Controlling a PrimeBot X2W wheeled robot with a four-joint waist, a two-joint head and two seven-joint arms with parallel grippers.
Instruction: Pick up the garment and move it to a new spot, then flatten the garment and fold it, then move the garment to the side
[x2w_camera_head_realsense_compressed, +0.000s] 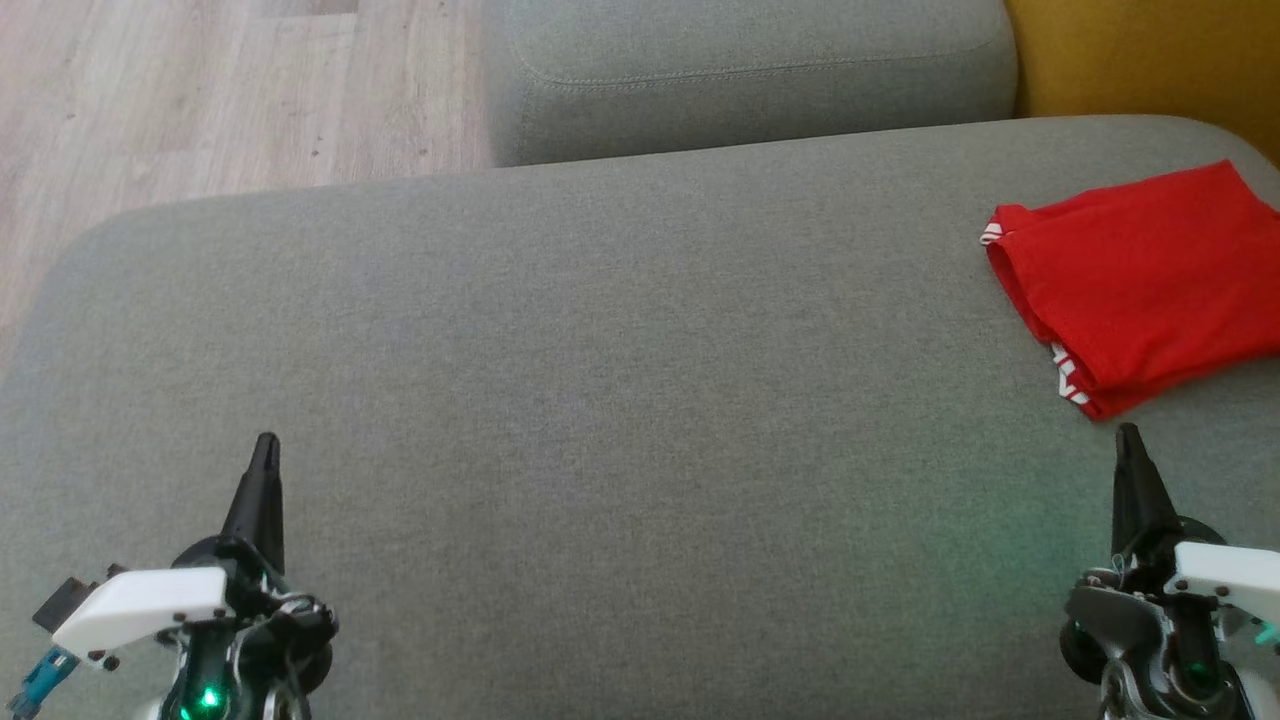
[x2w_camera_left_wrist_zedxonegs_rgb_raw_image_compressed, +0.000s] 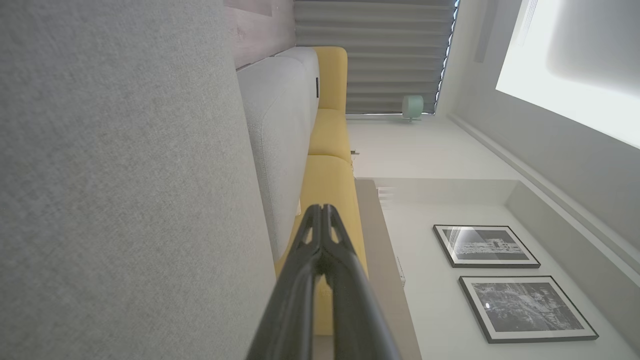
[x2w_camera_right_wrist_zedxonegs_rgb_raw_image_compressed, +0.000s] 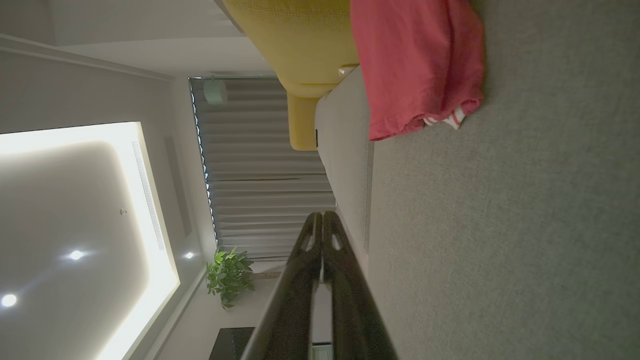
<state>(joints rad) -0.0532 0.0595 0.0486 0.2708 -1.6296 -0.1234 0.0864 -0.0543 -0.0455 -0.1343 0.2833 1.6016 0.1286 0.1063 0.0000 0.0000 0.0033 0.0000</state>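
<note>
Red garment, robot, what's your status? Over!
Left gripper shut, empty. Right gripper shut, empty. Red garment folded, right side of grey cushion. No obstacle seen.

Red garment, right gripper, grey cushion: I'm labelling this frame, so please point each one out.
red garment (x2w_camera_head_realsense_compressed: 1140, 280), head view, middle of its folded top layer.
right gripper (x2w_camera_head_realsense_compressed: 1129, 440), head view, at its closed fingertips.
grey cushion (x2w_camera_head_realsense_compressed: 600, 350), head view, bare fabric near the centre.

No legible text, number or sign anywhere; white marks (x2w_camera_head_realsense_compressed: 1068, 378) on the garment (x2w_camera_head_realsense_compressed: 1150, 280) hem illegible.
</note>
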